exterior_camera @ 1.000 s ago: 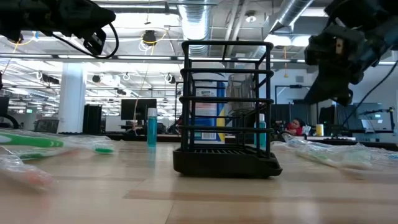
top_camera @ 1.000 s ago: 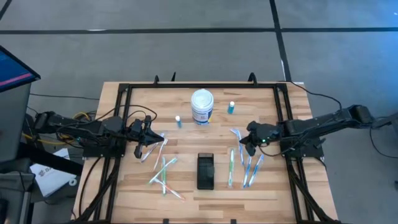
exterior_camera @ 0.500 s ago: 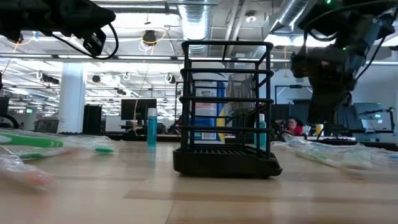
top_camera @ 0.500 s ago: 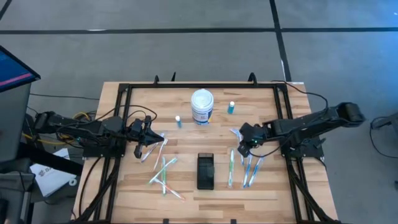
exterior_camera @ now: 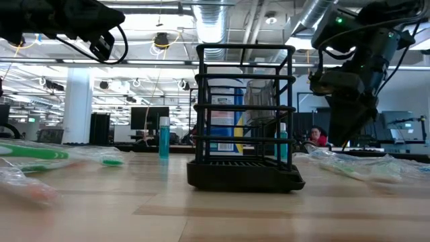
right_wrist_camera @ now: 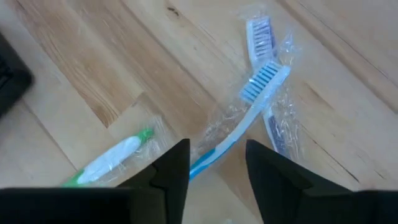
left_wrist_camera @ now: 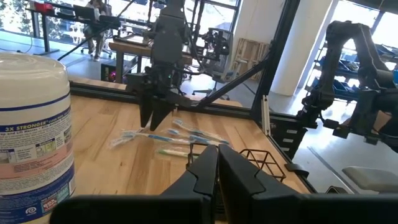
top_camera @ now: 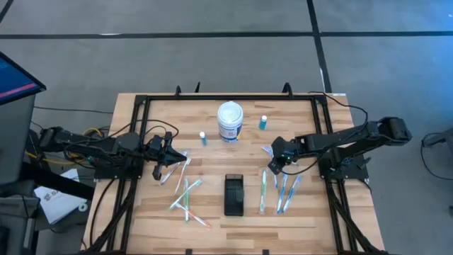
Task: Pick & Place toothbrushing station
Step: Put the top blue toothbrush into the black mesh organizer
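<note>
The toothbrushing station [top_camera: 233, 195] is a small black slotted holder standing on its base at the table's near middle; in the low view the holder [exterior_camera: 243, 124] fills the centre. Wrapped toothbrushes lie flat on both sides of it. My right gripper [top_camera: 272, 166] stands open, tipped steeply down, a little above a blue toothbrush [right_wrist_camera: 249, 118] to the right of the holder, with one finger on either side of its handle and no touch. Over the left group of toothbrushes [top_camera: 185, 195], my left gripper [top_camera: 164, 164] waits shut and level.
A white round tub [top_camera: 230, 120] with a blue label stands at the far middle, with a small bottle [top_camera: 203, 137] to its left and a teal one [top_camera: 263, 122] to its right. A green toothbrush [right_wrist_camera: 115, 158] lies beside the blue one. A black frame [top_camera: 145, 106] borders the table.
My right gripper has gone toward the table's left, nearer the holder, and a little down. It has tipped to point more steeply at the toothbrushes on the right. Nothing on the table has moved.
</note>
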